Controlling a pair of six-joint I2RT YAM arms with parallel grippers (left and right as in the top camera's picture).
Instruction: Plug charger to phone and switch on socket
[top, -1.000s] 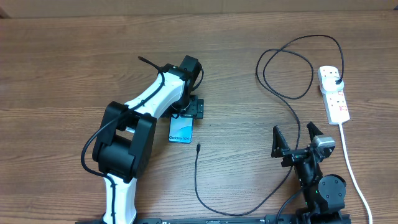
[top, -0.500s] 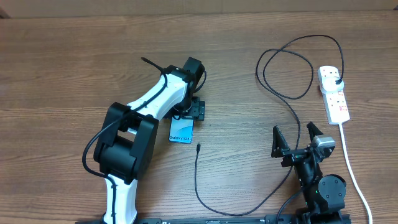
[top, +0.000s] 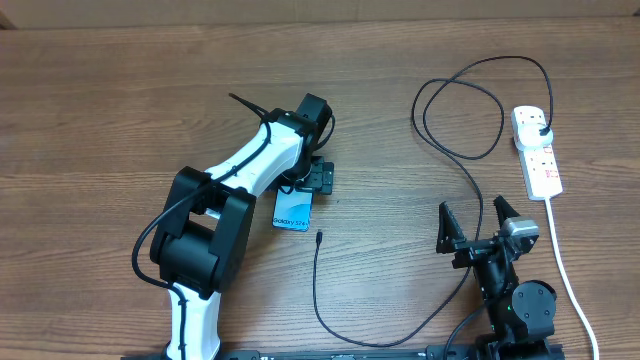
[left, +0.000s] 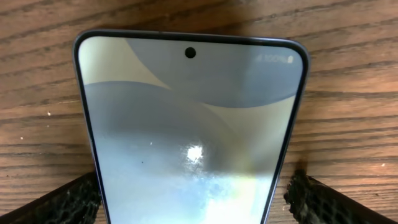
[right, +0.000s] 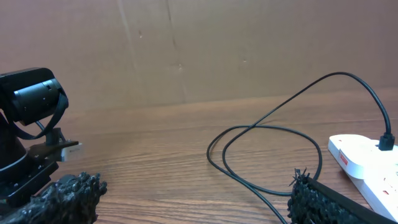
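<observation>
The phone (top: 293, 210) lies flat on the table with its light blue screen up and "Galaxy S24" at its near end. In the left wrist view the phone (left: 193, 124) fills the middle of the frame. My left gripper (left: 193, 199) straddles it, open: one finger touches one long edge and a thin strip of wood shows at the other. The charger cable (top: 330, 325) has its small connector tip (top: 318, 236) free on the table just right of the phone. It loops across to its black plug (top: 541, 130) in the white socket strip (top: 537, 152). My right gripper (top: 475, 222) is open and empty.
The strip's thick white cord (top: 565, 270) runs down the right side past the right arm's base. A cable loop (right: 267, 155) lies in front of the right gripper, with the socket strip (right: 367, 158) at the right. A brown wall stands behind the table.
My left gripper has shifted slightly right and toward the near side. The phone has slid and turned a little with it. The right arm, cable and socket strip have not moved.
</observation>
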